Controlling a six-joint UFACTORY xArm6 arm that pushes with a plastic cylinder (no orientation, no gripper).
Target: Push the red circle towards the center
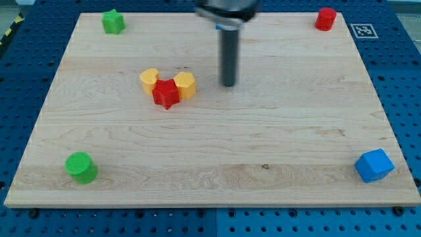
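The red circle [325, 19] is a short red cylinder near the board's top right corner. My tip [228, 85] is the lower end of the dark rod, standing upright above the board's middle. It is far to the left of and below the red circle, not touching any block. The nearest block is the yellow hexagon [185, 85], a short way to the tip's left.
A red star [166, 94] sits between a yellow heart [150, 80] and the yellow hexagon, left of centre. A green star [113, 22] is at top left, a green cylinder [81, 167] at bottom left, a blue cube [373, 165] at bottom right. The wooden board [263, 145] lies on a blue pegboard.
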